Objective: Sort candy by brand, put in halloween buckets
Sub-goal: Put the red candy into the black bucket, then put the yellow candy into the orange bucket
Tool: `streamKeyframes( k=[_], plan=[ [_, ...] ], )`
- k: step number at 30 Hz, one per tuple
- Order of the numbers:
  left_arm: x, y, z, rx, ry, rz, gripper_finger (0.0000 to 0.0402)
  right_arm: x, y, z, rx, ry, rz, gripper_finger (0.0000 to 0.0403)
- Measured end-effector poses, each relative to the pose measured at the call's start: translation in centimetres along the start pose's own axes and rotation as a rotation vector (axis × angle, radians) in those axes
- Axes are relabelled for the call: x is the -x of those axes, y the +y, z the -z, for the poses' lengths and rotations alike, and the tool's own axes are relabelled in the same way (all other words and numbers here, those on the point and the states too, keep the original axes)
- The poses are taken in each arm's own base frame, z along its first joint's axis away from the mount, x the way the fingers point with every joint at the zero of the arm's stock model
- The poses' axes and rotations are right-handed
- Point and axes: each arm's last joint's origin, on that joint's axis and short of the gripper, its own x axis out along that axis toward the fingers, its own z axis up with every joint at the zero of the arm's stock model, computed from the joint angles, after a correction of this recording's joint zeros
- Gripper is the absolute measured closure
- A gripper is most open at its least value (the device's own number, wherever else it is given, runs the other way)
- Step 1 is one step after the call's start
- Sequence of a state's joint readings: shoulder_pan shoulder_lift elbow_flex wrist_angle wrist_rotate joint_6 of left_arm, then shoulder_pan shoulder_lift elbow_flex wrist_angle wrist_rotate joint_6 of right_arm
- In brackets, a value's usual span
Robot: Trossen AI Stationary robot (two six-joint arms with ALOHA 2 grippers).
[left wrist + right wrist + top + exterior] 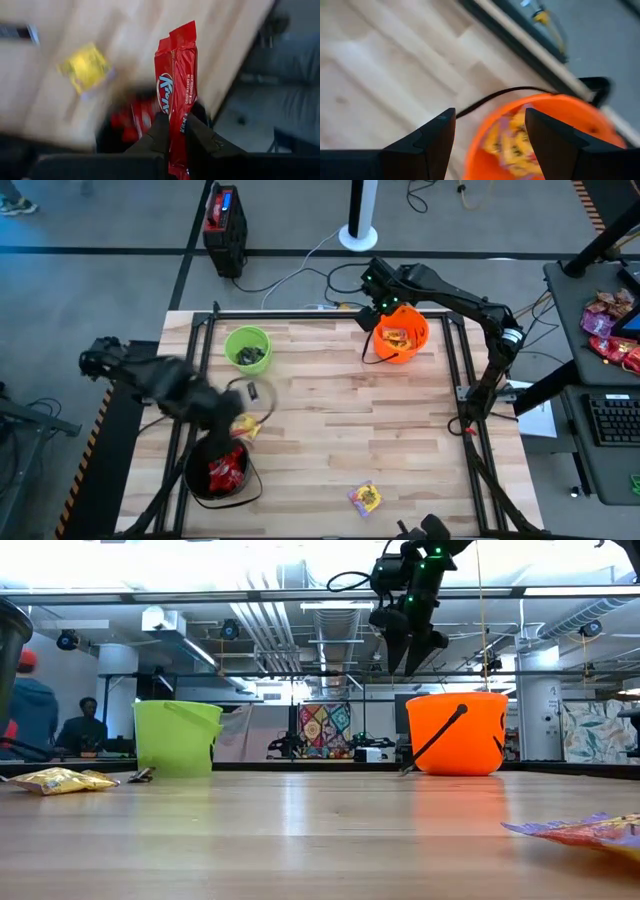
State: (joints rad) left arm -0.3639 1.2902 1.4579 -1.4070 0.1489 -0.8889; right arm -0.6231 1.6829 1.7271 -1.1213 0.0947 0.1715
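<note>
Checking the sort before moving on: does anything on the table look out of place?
Three candies lie loose on the table: a yellow one beside the black bucket, a small dark one near the green bucket, and a yellow-purple one alone near the front edge. The buckets all stand upright; nothing looks spilled.

Bright overhead light, blurred wrist views

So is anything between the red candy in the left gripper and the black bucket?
Nothing visible. The left gripper, shut on the red candy, hangs right over the black bucket, which already holds red wrappers.
</note>
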Motion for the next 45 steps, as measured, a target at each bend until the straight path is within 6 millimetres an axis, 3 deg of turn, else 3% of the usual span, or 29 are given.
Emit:
streamKeyframes(
  k=[4,9,19,22,28,36,40,45],
  plan=[
    [0.5,-0.5,4.5,-0.011,0.084,-0.017,0.0387,0.1,0.9,0.2,-0.029,0.023,-0.116,0.017],
    [-1.9,-0.4,7.6,-0.088,0.142,-0.103,0.0387,0.4,3.3,0.7,-0.021,0.036,-0.186,0.017],
    [-8.6,2.2,8.6,-0.129,0.18,-0.285,0.0377,2.2,11.7,2.9,0.05,-0.02,-0.332,0.017],
    [-9.5,2.7,8.9,-0.125,0.216,-0.3,0.0365,2.9,14.5,3.5,0.097,-0.063,-0.428,0.017],
    [-9.3,2.4,8.8,-0.2,0.226,-0.26,0.0321,2.8,19.5,4.9,0.235,-0.144,-0.538,0.017],
    [-7.6,1.5,8.6,-0.249,0.187,-0.162,0.0279,-1.7,25.9,5.9,0.377,-0.222,-0.674,0.017],
    [-6.0,1.1,8.6,-0.254,0.152,-0.107,0.0274,-5.5,29.2,6.6,0.423,-0.283,-0.723,0.017],
    [-2.6,0.2,8.8,-0.22,-0.001,-0.03,0.0274,-10.5,31.7,7.3,0.424,-0.331,-0.751,0.0176]
  ],
)
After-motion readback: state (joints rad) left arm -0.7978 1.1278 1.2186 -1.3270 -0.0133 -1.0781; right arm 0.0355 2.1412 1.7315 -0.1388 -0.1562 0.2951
